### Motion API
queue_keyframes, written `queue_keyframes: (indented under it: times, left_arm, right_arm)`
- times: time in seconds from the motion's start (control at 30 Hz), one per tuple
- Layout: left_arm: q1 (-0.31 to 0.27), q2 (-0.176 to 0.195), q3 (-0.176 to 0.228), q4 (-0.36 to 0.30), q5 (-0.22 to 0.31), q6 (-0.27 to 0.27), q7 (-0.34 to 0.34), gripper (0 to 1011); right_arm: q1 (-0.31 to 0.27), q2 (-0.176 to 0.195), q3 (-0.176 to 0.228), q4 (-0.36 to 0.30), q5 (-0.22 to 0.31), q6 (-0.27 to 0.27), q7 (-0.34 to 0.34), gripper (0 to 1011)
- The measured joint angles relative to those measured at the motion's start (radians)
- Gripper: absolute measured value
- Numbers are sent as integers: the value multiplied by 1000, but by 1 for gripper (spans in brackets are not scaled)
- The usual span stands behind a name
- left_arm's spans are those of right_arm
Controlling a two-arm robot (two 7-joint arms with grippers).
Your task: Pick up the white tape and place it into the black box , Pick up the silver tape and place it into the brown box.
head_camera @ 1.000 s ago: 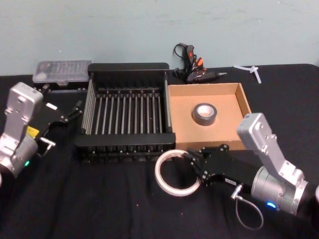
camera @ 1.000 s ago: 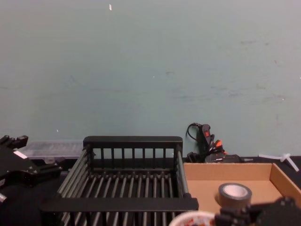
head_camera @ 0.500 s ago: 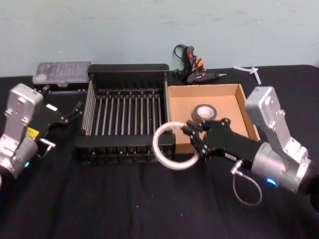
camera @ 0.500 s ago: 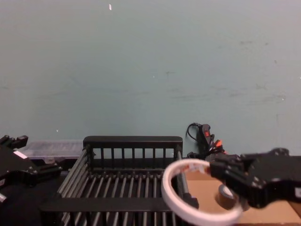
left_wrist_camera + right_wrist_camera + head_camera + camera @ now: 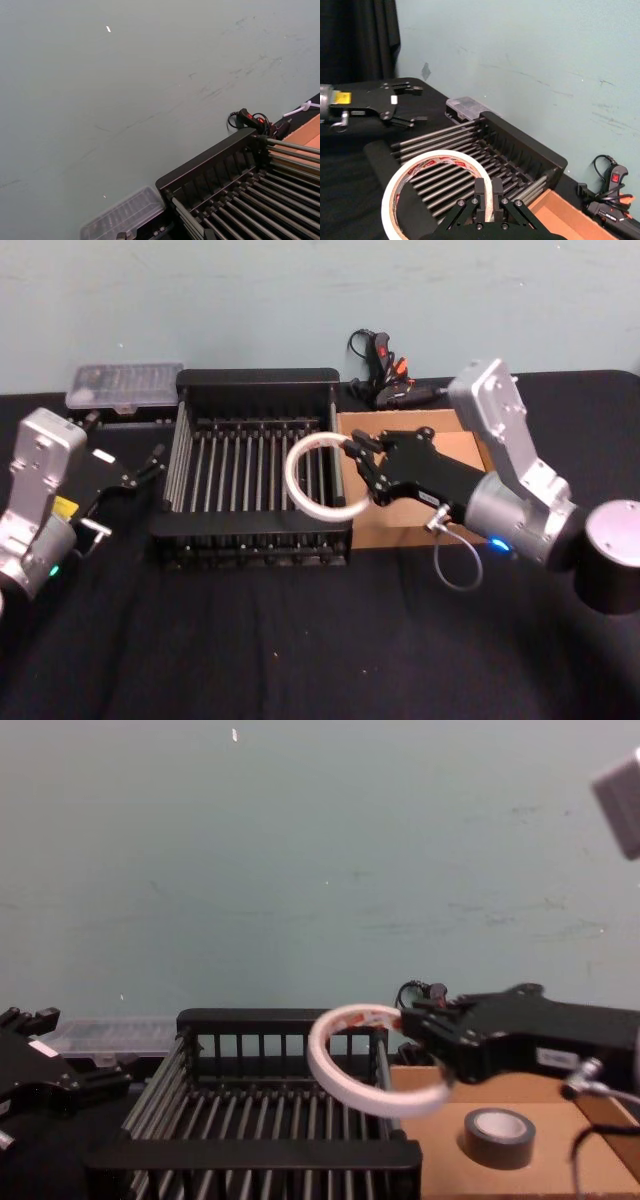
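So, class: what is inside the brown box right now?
The brown box holds the silver tape, lying flat on its floor. In the head view the right gripper, shut on the white tape, covers part of the box, so that patch of floor cannot be checked there.

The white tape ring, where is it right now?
In the head view the white tape hangs in the air, pinched by the right end effector, above the right-hand part of the black box, next to the brown box.
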Motion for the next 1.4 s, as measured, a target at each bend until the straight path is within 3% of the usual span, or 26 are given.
queue_keyframes:
  times: [0.13,0.37,1.0,1.4]
  left_arm:
    - [0,0,0,0,0,0,0,1001]
    - [0,0,0,0,0,0,0,1001]
    - [0,0,0,0,0,0,0,1001]
    - [0,0,0,0,0,0,0,1001]
  right_arm:
    - [48,-33,-15,60,-10,0,-3,90]
    - [156,-119,-41,220,-37,-15,-19,90]
    - [370,-316,-61,633,-95,-88,-55,90]
    - [427,-382,-57,797,-134,-96,-65,90]
